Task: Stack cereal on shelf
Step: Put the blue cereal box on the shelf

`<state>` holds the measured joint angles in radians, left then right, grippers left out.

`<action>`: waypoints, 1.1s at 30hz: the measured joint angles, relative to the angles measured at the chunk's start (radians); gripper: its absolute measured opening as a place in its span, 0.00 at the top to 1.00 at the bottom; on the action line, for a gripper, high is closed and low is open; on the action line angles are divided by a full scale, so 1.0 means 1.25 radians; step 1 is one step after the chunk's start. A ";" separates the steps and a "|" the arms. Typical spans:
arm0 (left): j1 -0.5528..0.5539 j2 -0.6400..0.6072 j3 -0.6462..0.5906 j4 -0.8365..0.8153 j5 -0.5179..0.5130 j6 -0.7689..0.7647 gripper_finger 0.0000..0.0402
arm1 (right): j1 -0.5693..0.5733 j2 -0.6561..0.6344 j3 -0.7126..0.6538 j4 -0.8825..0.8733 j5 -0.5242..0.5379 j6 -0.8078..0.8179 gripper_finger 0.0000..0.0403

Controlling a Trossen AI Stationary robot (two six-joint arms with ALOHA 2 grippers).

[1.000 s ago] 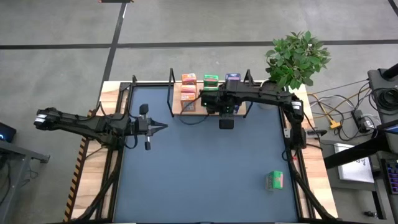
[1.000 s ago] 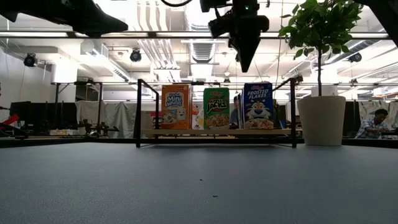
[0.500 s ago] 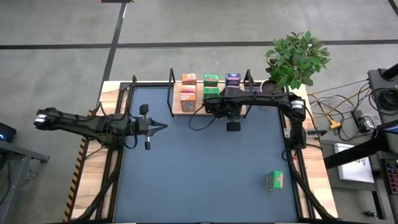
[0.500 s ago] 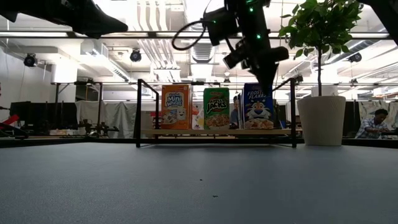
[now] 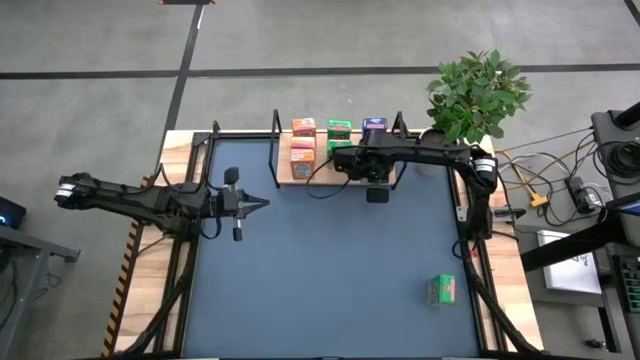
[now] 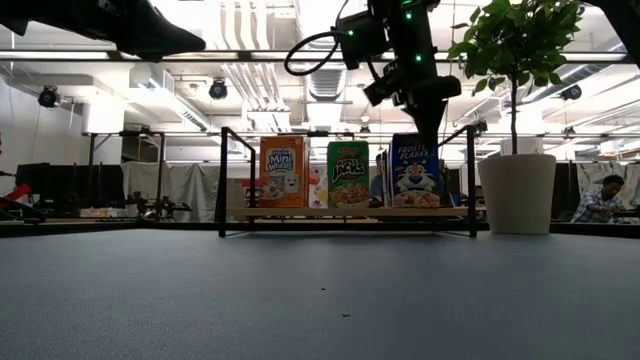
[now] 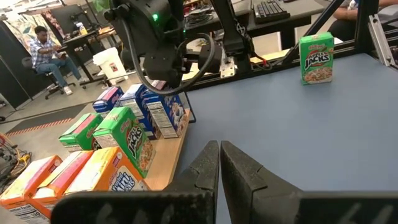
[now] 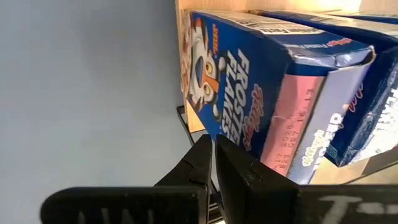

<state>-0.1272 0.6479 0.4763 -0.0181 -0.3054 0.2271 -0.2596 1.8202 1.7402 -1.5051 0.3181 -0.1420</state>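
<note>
Right gripper (image 5: 342,160), fingers clenched together on nothing, hangs above the shelf (image 5: 305,172) front edge, the blue cereal boxes (image 5: 374,127) at its 1 o'clock (high view). One green box (image 5: 441,290) lies alone at 5 o'clock. Left gripper (image 5: 262,203), closed and empty, waits at 9 o'clock.

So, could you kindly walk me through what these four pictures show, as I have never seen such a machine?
It is a robot with two dark arms at a table. One camera looks straight down, one sits at table height, and one rides on each wrist. The left gripper waits at the table's left, shut and empty. The right gripper, also shut and empty, hovers at the shelf, a wood board holding rows of orange, green and blue cereal boxes. One green box stands alone on the table. A potted plant stands beside the shelf.
</note>
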 joint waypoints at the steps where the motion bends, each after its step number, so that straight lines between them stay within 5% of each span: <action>1: 0.000 0.000 0.000 0.000 0.000 0.000 1.00 | 0.000 0.000 0.000 0.000 0.000 -0.001 0.97; 33: 0.000 0.000 0.000 0.000 0.000 0.000 1.00 | -0.002 0.000 -0.009 0.002 0.040 -0.027 0.97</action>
<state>-0.1276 0.6479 0.4759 -0.0181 -0.3054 0.2272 -0.2623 1.8202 1.7294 -1.5028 0.3679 -0.1753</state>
